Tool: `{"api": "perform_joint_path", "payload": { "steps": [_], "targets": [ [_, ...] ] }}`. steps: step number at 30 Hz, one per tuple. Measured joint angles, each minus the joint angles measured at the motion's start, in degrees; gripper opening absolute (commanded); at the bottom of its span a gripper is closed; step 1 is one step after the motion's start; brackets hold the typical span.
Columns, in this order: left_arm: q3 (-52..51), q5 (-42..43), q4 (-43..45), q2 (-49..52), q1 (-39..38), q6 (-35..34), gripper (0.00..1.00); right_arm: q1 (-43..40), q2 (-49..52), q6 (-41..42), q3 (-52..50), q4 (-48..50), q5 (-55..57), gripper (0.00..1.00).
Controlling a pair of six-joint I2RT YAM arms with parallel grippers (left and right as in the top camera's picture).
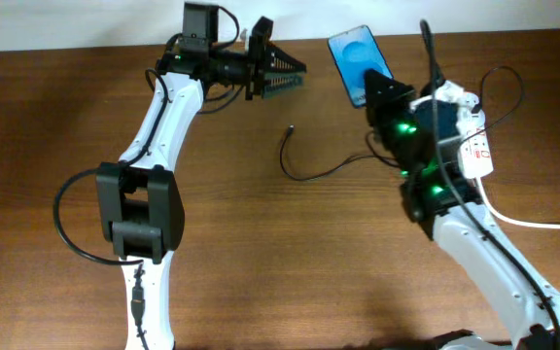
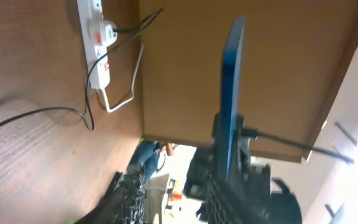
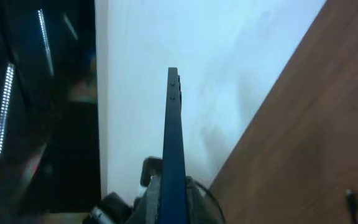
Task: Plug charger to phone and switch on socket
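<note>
Blue-lit phone (image 1: 356,56) clamped in the right claw (image 1: 382,92); left claw (image 1: 282,56) is partly open, touching nothing.

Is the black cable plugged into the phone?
No, the charger ends with its tip loose on the table, apart from the phone.

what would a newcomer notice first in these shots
The phone, blue screen lit, is held up at the far side by the right tool. The left tool hangs open beside it, and the charger lies loose on the table between the arms.
</note>
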Motion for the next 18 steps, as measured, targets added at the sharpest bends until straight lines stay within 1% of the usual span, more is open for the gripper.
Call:
{"api": "perform_joint_path", "payload": {
  "steps": [3,4,6,8,11,16,18],
  "targets": [
    [-0.02,-2.21,8.15,-0.02,-0.59,-7.3,0.37,5.31,3.32,2.69,0.0,4.94,9.03,0.04],
    [-0.02,-2.47,10.16,-0.02,-0.9,-9.18,0.37,5.75,4.17,2.93,0.0,6.51,10.01,0.04],
    [0.0,-2.99,16.59,-0.07,-2.19,-15.15,0.37,6.05,6.8,4.02,0.0,9.66,12.31,0.04],
    [0.0,-3.56,19.04,-0.07,-3.21,-18.8,0.36,6.12,8.17,5.64,0.0,10.95,12.85,0.04],
    [0.0,-4.98,20.04,-0.07,-4.09,-21.53,0.35,6.36,8.79,7.93,0.0,11.78,12.2,0.04],
    [0.0,-6.01,20.5,-0.07,-4.11,-22.21,0.33,6.6,8.81,8.96,0.0,12.26,10.21,0.04],
    [0.0,-7.28,20.5,-0.07,-4.11,-22.21,0.3,7.19,8.81,9.03,0.0,12.24,9.16,0.04]
  ]
}}
